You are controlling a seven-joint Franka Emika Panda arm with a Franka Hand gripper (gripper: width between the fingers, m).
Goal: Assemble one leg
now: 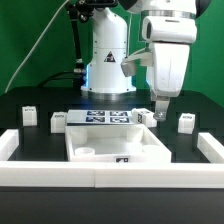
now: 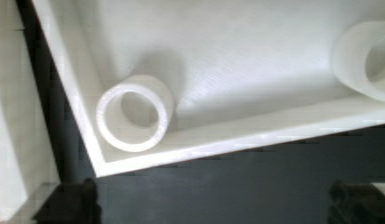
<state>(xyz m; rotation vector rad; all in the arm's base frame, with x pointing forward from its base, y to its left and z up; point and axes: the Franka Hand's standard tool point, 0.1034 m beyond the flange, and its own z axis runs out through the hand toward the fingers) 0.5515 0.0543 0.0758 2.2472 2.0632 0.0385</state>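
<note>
White rail (image 1: 60,172) edges the near side of the worktop (image 1: 40,140); just behind it lies the tray panel (image 1: 115,150). My tool (image 1: 160,113) hangs just right of that panel, by its near right corner, fingers (image 2: 61,207) spread wide, gripping nothing. The right leg (image 1: 185,121) stands upright on the worktop just right of my tool; the left leg (image 1: 57,121) and the far-left leg (image 1: 30,117) stand left of the marker board (image 1: 100,118).
</note>
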